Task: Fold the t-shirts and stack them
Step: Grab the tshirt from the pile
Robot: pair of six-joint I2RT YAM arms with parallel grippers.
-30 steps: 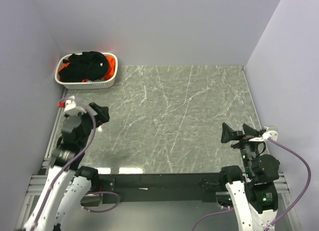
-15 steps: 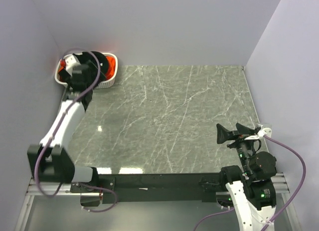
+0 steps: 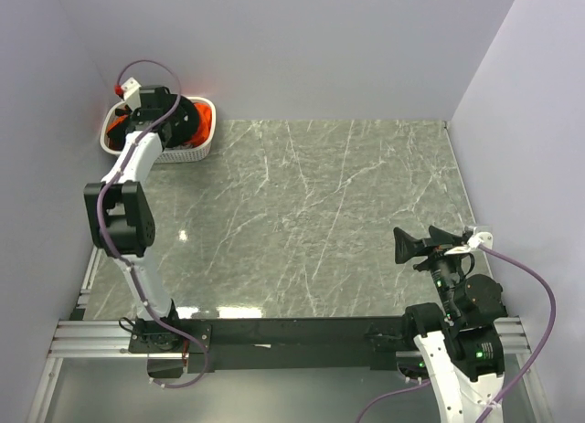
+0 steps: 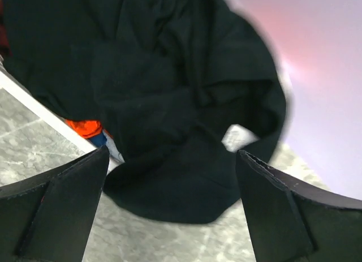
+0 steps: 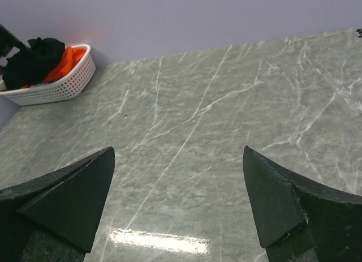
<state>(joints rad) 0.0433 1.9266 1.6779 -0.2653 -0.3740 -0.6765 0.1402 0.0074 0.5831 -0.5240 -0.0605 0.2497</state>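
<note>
The black t-shirt [image 4: 186, 98] lies heaped on top in the white latticed basket [image 3: 187, 154] at the table's far left corner, with a small white tag [image 4: 237, 137] showing. Orange t-shirts [image 3: 207, 121] peek out beneath it [image 4: 85, 127]. My left gripper [image 4: 172, 153] is open and empty, hovering just over the black t-shirt's hanging edge; in the top view it [image 3: 175, 121] is over the basket. My right gripper [image 3: 416, 243] is open and empty above the table's near right part [image 5: 178, 150]. From there the black t-shirt [image 5: 31, 61] and the basket [image 5: 54, 86] show far off.
The grey-green marble table [image 3: 320, 213] is walled by lilac panels at the back and both sides. The basket stands against the back left corner. A black rail [image 3: 292, 332] runs along the near edge between the arm bases.
My left arm has swung from near the table's near left edge out to the basket and now reaches over it. My right gripper has shifted slightly to the left.
</note>
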